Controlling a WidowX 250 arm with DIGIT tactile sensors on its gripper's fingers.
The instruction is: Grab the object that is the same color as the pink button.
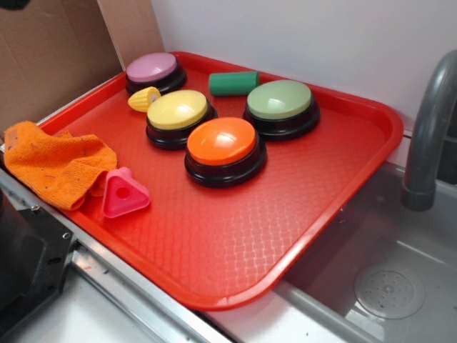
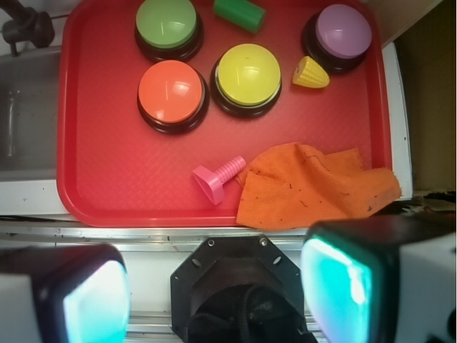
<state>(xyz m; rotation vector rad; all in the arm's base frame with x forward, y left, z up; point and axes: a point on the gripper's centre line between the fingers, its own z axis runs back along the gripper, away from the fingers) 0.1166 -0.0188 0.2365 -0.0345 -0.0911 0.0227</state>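
The small bright pink piece (image 1: 125, 194) stands on the red tray (image 1: 235, 236) near its front left edge, touching the orange cloth (image 1: 57, 168). In the wrist view it (image 2: 218, 179) looks like a ribbed peg lying left of the cloth (image 2: 314, 189). The pink button (image 1: 153, 70) sits at the tray's far left corner and also shows in the wrist view (image 2: 343, 32). My gripper (image 2: 214, 293) is open and empty, high above the robot base and short of the tray's near edge. It does not show in the exterior view.
Orange (image 1: 225, 146), yellow (image 1: 178, 114) and green (image 1: 280, 103) buttons stand mid-tray. A small yellow toy (image 1: 144, 98) and a green cylinder (image 1: 233, 83) lie at the back. A grey faucet (image 1: 428, 136) and sink (image 1: 389, 289) are to the right. The black robot base (image 2: 239, 293) is below the gripper.
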